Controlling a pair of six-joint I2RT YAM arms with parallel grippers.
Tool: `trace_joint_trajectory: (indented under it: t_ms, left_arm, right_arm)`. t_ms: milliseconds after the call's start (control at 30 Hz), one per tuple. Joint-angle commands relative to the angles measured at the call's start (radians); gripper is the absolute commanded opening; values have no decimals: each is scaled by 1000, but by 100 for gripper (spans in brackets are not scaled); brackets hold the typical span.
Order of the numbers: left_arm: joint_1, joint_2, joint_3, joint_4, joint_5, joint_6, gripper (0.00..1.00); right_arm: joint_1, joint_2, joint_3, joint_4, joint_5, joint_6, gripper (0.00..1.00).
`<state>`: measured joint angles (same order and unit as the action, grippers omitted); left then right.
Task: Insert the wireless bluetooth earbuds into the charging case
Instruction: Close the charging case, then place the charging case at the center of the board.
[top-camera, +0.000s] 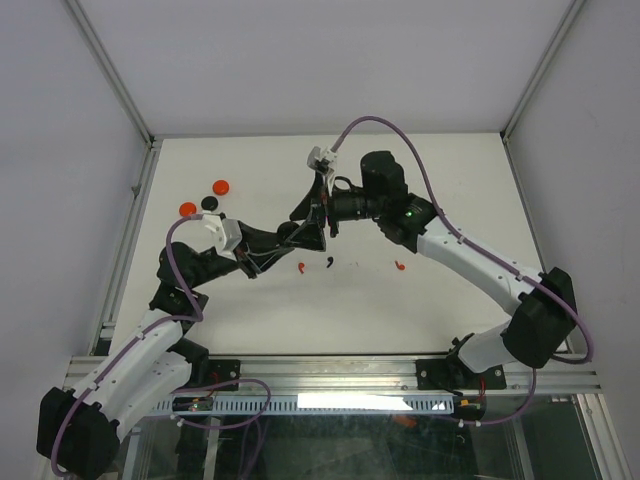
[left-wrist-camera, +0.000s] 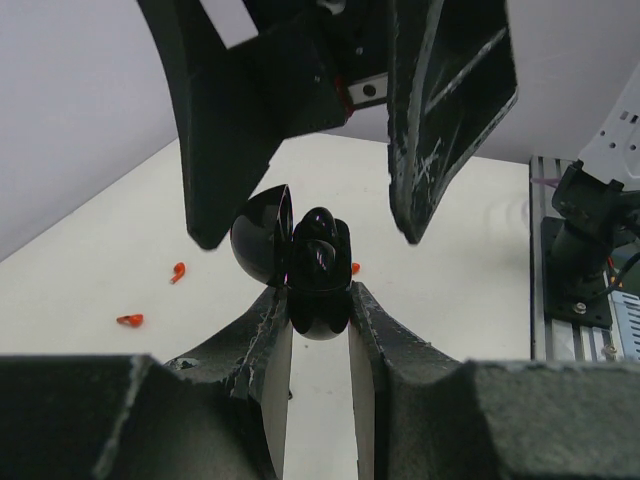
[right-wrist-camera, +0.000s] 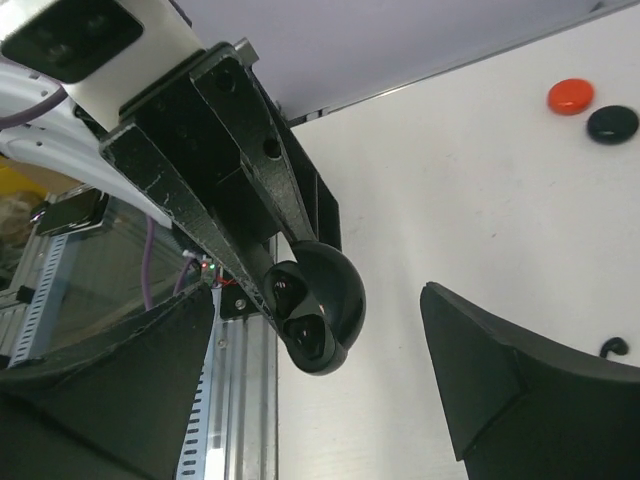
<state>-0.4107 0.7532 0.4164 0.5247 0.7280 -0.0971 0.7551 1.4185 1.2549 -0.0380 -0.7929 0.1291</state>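
Left claw (left-wrist-camera: 318, 300): pinching open black charging case (left-wrist-camera: 322, 262)
Right claw (right-wrist-camera: 318, 295): spread wide, either side of charging case
Earbuds (top-camera: 329, 263): loose on surface (top-camera: 450, 180)

Your left arm (top-camera: 150, 350) rises from its base, folds at the elbow and reaches right. Your left gripper (left-wrist-camera: 320, 300) is pinched narrowly on a black case (left-wrist-camera: 318, 262). Your right arm (top-camera: 470, 258) arcs in from the right, wrist level. Your right gripper (right-wrist-camera: 315, 290) meets the left gripper tip to tip, jaws spread wide on either side of it.
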Motion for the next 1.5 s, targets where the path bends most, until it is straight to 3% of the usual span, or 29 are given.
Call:
trace_joint_trajectory:
  t_ms: [0,300,567,733,1033,1200,1467]
  left_arm:
    - [9,1,24,78,44,-21,0]
    - [17,50,62,5,-3,-44,0]
    - [19,76,82,-31,-23,-66,0]
    - [19,114,119,-107,-56,-92,0]
    - [10,235,173,-239,-14,-340,0]
    - [-78,331,186,-347,-61,-378,0]
    - [-282,516,160,-342,-179,-470,5]
  right_arm:
    - [0,30,48,83,-165,75,87]
    - [-11,-22,17,126,-256,68,84]
    - [-52,-78,-35,132,-234,47,83]
    - [-59,-141,-72,15,36,-18,84]
    - [-60,-277,-228,-124,494,-17,86]
    - [-60,-371,-352,-119,641,1,87]
    - [-60,-458,-460,-108,751,9,87]
